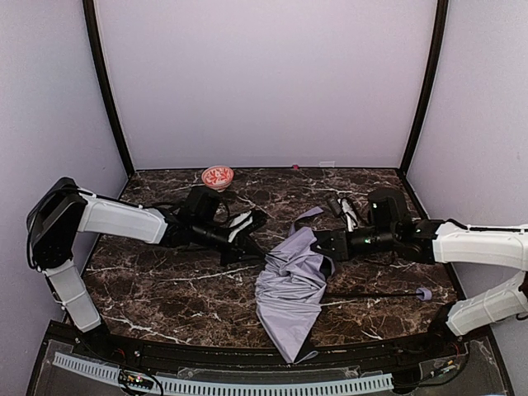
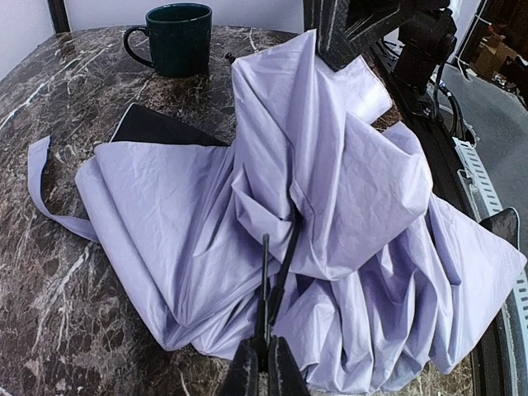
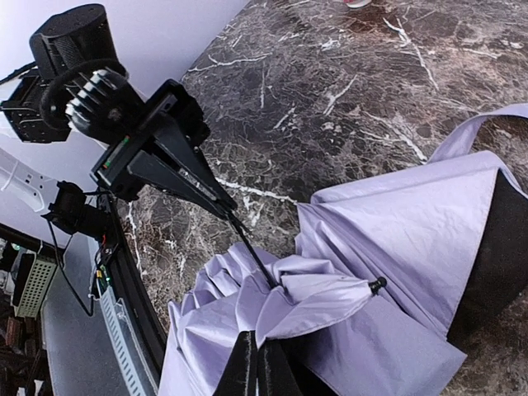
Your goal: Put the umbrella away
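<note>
The umbrella (image 1: 289, 289) lies half collapsed in the middle of the table, its lavender fabric crumpled and its black inside showing at one edge (image 2: 157, 128). Its thin black shaft (image 1: 371, 294) runs right to a small lavender handle (image 1: 424, 294). My left gripper (image 1: 257, 254) is at the canopy's upper left edge, shut on a thin black rib (image 2: 266, 272). My right gripper (image 1: 318, 245) is at the canopy's upper right, shut on a fold of the fabric (image 3: 313, 301). In the right wrist view, the left gripper's fingers (image 3: 194, 177) hold the rib above the cloth.
A red patterned bowl (image 1: 217, 176) stands at the back edge of the marble table (image 1: 165, 289). A dark green mug (image 2: 179, 37) stands behind the umbrella near the right arm. A loose lavender strap (image 2: 37, 190) trails off the canopy. Purple walls enclose three sides.
</note>
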{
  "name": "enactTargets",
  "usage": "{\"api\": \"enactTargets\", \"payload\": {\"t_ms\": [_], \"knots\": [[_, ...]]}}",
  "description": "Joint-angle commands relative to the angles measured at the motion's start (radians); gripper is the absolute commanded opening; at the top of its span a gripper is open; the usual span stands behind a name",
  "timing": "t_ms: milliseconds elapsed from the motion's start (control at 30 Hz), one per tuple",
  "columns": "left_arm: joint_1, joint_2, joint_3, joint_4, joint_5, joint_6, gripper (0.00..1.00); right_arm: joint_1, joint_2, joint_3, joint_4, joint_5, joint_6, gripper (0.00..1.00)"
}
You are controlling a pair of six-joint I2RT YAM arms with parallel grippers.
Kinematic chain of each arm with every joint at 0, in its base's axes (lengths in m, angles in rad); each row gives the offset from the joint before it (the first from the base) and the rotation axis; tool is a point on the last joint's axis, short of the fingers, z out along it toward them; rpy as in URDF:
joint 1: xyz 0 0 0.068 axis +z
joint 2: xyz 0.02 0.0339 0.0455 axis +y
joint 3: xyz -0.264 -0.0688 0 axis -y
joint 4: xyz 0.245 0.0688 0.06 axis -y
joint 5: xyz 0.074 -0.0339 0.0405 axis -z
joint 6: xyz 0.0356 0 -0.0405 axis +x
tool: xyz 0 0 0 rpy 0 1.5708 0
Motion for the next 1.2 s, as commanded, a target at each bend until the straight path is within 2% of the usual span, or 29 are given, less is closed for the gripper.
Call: {"api": "enactTargets", "payload": {"t_ms": [0, 167, 267, 400, 700, 867, 1000, 1167], "knots": [[-0.008, 0.039, 0.037, -0.032, -0.010, -0.026, 0.00, -0.006, 0.038, 0.068, 0.083, -0.053, -0.015, 0.00], [-0.035, 0.114, 0.096, -0.116, -0.057, -0.004, 0.00, -0.006, 0.073, 0.118, 0.110, -0.070, -0.022, 0.00], [-0.035, 0.133, 0.097, -0.122, -0.050, -0.002, 0.00, -0.011, 0.089, 0.134, 0.095, 0.004, -0.034, 0.00], [-0.036, 0.138, 0.091, -0.129, -0.045, 0.002, 0.00, -0.062, 0.138, 0.083, 0.141, 0.031, 0.009, 0.00], [-0.053, 0.172, 0.138, -0.134, -0.046, -0.019, 0.00, -0.093, 0.402, 0.074, 0.217, -0.055, 0.008, 0.00], [-0.062, 0.203, 0.159, -0.141, -0.075, -0.034, 0.01, -0.094, 0.484, 0.045, 0.289, -0.063, 0.044, 0.00], [-0.062, 0.188, 0.150, -0.145, -0.098, -0.032, 0.13, -0.094, 0.559, 0.045, 0.300, -0.064, 0.054, 0.00], [-0.061, 0.078, 0.107, -0.145, -0.210, -0.001, 0.46, -0.095, 0.626, 0.046, 0.297, -0.071, 0.051, 0.00]]}}
